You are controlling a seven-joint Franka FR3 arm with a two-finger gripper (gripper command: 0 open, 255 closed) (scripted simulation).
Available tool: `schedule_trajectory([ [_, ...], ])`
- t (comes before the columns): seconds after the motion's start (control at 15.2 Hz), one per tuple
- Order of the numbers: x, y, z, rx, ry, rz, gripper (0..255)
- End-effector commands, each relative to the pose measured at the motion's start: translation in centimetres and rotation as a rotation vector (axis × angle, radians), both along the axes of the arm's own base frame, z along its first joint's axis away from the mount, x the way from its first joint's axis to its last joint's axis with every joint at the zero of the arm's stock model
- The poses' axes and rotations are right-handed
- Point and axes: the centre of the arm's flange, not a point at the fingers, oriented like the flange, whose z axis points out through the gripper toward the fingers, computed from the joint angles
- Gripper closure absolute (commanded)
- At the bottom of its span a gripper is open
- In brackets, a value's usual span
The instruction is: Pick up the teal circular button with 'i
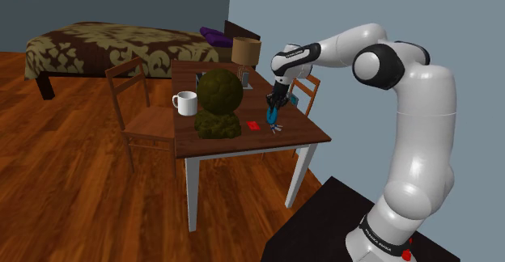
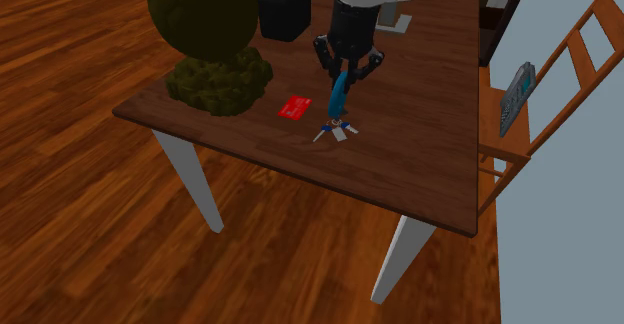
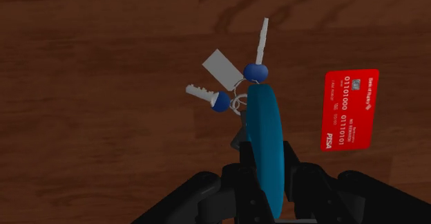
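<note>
The teal button (image 3: 266, 140) is a flat round disc seen edge-on, clasped between the black fingers of my gripper (image 3: 266, 184). In the second exterior view the gripper (image 2: 342, 75) points down at the brown table (image 2: 430, 162) and the button (image 2: 337, 96) hangs from it, slightly tilted. Its lower edge is just over a bunch of keys (image 2: 335, 129) with blue heads and a white tag (image 3: 222, 67). Whether disc and keys touch is unclear. In the shoulder view the gripper (image 1: 274, 113) is near the table's right edge.
A red card (image 3: 351, 108) lies flat beside the keys. A dark green bushy figure (image 1: 218, 103) and a white mug (image 1: 185, 102) stand further along the table. A black box (image 2: 284, 12) is behind them. Wooden chairs (image 1: 133, 111) flank the table.
</note>
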Motion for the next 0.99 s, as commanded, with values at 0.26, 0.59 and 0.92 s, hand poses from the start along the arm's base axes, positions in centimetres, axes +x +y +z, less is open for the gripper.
schedule_trajectory([
  [0.26,0.0,0.0,2.9,0.000,0.000,0.000,255],
  [0.59,0.0,0.0,5.6,0.000,0.000,0.000,255],
  [0.92,0.0,0.0,7.7,0.000,0.000,0.000,255],
])
